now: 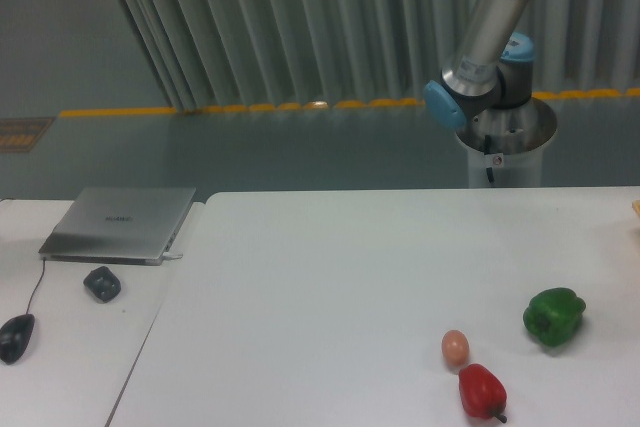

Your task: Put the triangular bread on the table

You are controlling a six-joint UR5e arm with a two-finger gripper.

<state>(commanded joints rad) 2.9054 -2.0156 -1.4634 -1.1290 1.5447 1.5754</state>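
The white table [330,287] fills the middle and right of the camera view. A small pale tan sliver [636,208] shows at the right frame edge just above the tabletop; it may be part of the triangular bread, but too little shows to tell. Only the robot arm's [487,42] grey link and blue joints show at the top right, behind the table's far edge. The gripper is out of view.
A green pepper [553,316], a small brown egg [455,347] and a red pepper [481,391] lie at the table's front right. On the adjoining desk at left are a closed laptop [120,224], a dark lump [102,283] and a mouse [16,337]. The arm's white pedestal [505,152] stands behind the table.
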